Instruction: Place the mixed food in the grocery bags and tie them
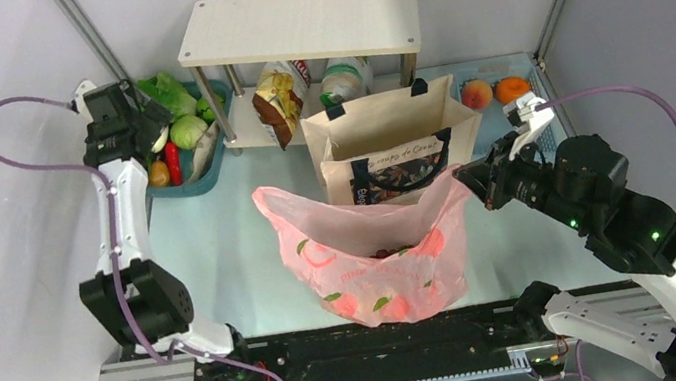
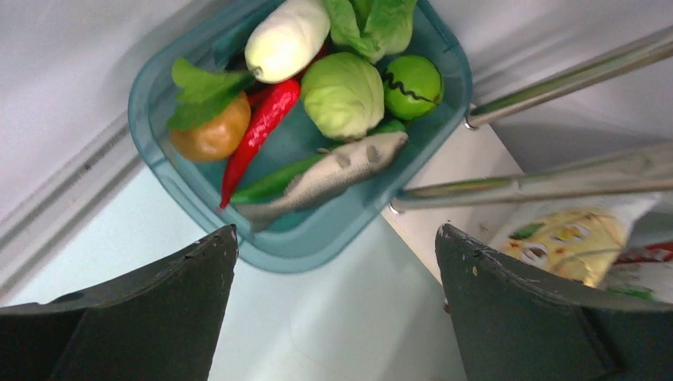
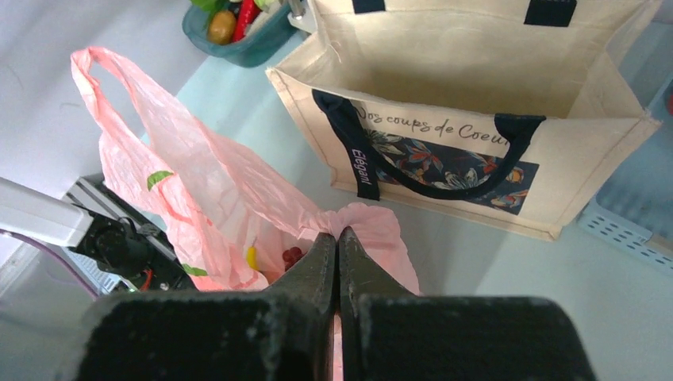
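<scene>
The left hand (image 2: 335,228) hangs above the back left corner of the pale green tabletop (image 1: 221,248), its two dark fingers spread wide and holding nothing. Directly below it sits a teal plastic basket (image 2: 151,135). This basket contains a white radish (image 2: 287,36), a red chilli (image 2: 262,127), a pale green cabbage (image 2: 343,94), a round green fruit (image 2: 413,86), an orange-brown fruit with a green leaf (image 2: 210,135), a grey fish (image 2: 333,178) and leafy greens (image 2: 373,20).

The right hand (image 3: 337,234) has its fingers pressed together, pinching a gathered fold at the right rim of the thin translucent pink plastic bag with peach prints (image 1: 376,266). The bag stands open at the centre of the tabletop, near the arm bases. Its left handle (image 3: 87,59) rises free. Small dark red round items (image 3: 294,255) and a yellow item (image 3: 251,255) lie inside the bag.

Just behind the pink bag stands the beige canvas tote with navy handles and a dark floral panel (image 1: 385,128), upright with its mouth open. Behind the tote is a white wooden shelf on metal legs (image 1: 299,26). A brown-yellow crisp packet (image 1: 278,98) leans beneath the shelf top. Two round fruits, one peach-coloured (image 1: 476,94) and one orange (image 1: 511,89), lie at the back right.
</scene>
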{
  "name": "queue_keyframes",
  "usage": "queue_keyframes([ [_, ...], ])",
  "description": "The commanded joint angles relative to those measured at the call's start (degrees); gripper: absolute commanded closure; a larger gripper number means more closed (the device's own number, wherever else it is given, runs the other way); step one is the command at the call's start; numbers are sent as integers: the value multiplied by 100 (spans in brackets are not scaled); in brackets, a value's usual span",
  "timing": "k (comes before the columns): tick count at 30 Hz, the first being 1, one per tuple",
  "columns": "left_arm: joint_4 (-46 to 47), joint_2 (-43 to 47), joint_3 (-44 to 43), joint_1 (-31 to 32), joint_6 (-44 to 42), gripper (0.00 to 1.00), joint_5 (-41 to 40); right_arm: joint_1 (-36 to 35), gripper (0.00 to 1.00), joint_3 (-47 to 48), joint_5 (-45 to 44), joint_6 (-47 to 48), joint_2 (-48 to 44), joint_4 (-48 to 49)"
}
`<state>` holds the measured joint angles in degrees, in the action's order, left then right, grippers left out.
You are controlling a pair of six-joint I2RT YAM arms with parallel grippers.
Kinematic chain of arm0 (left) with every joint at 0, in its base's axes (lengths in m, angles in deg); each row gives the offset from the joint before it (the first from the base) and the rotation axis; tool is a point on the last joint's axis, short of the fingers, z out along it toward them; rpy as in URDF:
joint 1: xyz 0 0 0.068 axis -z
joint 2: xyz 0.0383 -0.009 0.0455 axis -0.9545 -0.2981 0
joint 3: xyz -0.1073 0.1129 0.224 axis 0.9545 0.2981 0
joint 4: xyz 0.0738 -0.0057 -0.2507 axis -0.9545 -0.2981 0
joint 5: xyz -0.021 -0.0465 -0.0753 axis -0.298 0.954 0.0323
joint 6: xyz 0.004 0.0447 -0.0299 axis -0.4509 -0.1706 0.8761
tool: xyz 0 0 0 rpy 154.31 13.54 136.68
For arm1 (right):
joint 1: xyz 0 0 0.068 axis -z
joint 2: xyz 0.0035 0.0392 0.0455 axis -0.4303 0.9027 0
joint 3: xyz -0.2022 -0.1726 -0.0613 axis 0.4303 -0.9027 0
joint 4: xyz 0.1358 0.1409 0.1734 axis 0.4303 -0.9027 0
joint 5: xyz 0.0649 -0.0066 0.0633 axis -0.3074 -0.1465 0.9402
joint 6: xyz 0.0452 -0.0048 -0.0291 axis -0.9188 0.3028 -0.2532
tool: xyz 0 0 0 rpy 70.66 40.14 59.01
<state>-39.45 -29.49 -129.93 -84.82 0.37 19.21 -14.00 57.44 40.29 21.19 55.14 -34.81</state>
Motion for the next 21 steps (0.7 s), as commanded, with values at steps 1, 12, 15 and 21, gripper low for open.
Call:
queue_keyframes([
  [1,1163,-330,-55,-31,-960,2,-644,100,100,-171,-92,300,130,364],
  [12,1276,-2705,-1668,-350,-2126,2,-307,726,100,-313,488,335,423,543],
  [15,1277,-3318,-2106,-353,-2365,1,-163,961,100,-371,725,345,448,586],
  [21,1271,-4270,-3119,-569,-2362,1,248,1360,100,-432,1180,356,570,681],
])
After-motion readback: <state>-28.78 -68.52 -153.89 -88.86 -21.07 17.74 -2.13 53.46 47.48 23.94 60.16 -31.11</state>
